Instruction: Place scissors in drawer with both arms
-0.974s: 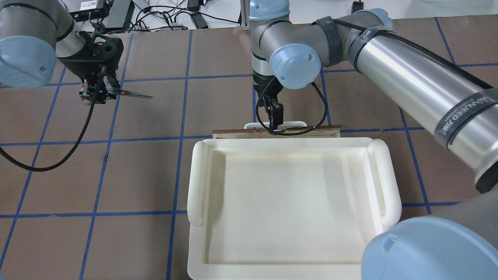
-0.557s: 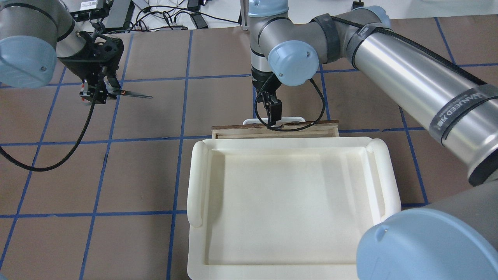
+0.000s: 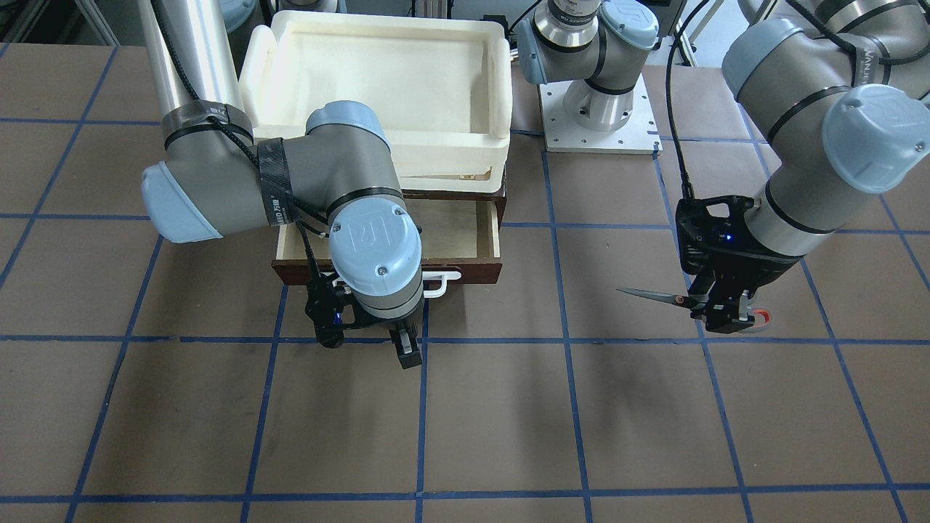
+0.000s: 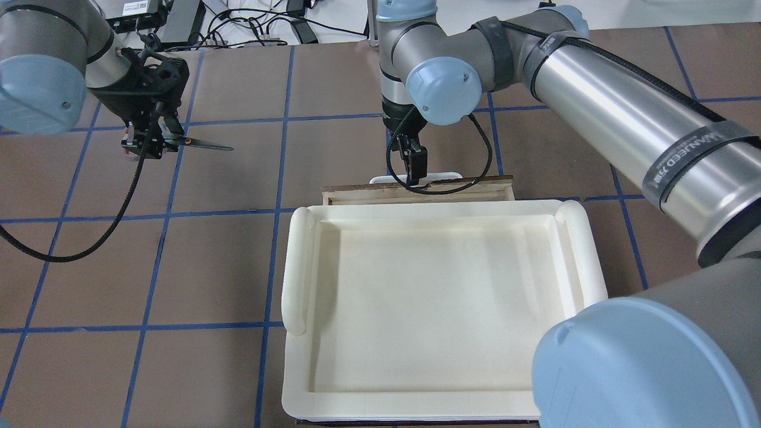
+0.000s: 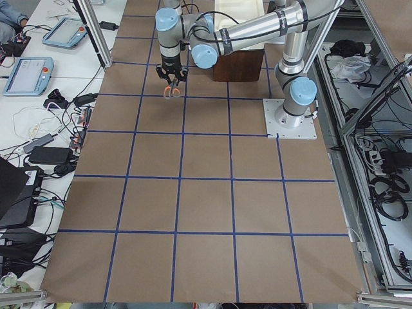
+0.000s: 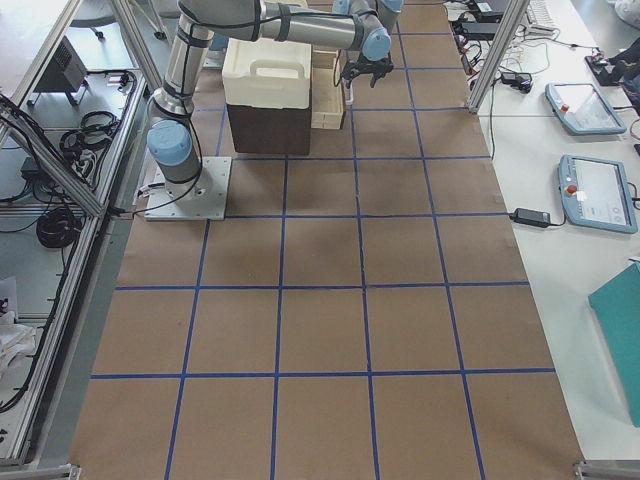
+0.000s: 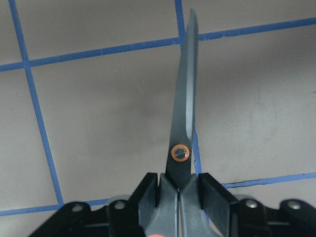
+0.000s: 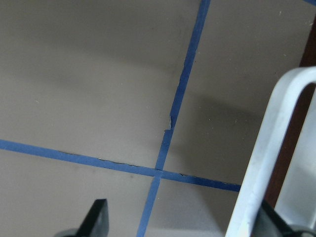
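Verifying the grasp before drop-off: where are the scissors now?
In the overhead view the scissors are at far left, held above the table in the left gripper, blades pointing right toward the open drawer.

A dark strap [image 4: 689, 159] on the right arm [image 4: 594, 95] reads "WANJEED" (following characters unclear); its joint cap [image 3: 372, 234] shows "UR".

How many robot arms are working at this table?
2. The left arm, out to one side, grips the scissors in its pincer. The right arm reaches past the cream tray to the drawer front.
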Robot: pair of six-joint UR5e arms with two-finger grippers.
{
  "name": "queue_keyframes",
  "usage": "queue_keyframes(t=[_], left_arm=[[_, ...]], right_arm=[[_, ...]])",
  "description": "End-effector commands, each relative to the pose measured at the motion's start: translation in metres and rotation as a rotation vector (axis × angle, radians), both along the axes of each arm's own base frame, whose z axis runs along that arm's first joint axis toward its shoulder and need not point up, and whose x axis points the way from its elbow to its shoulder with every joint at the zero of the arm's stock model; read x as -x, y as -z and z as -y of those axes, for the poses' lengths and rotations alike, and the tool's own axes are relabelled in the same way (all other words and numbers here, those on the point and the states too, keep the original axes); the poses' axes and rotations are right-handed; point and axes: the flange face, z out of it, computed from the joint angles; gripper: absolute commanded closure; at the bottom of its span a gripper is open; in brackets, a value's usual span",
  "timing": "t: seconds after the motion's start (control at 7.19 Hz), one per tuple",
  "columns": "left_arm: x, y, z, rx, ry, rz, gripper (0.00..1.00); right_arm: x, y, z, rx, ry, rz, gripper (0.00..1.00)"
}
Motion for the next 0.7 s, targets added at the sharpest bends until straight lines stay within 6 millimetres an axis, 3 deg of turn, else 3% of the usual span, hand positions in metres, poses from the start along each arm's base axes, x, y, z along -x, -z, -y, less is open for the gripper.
queue_keyframes(t=[0.0,0.56], left_arm=[[0.000,0.000,0.000,0.001,0.000,0.001,1.00],[0.000,0.000,0.000,0.000,0.004,-0.002,1.00]], right_arm=[[0.005,-0.003,0.007,0.007,0.010,0.002,0.00],[0.016,-0.007,0.016,0.017,0.016,0.007,0.00]])
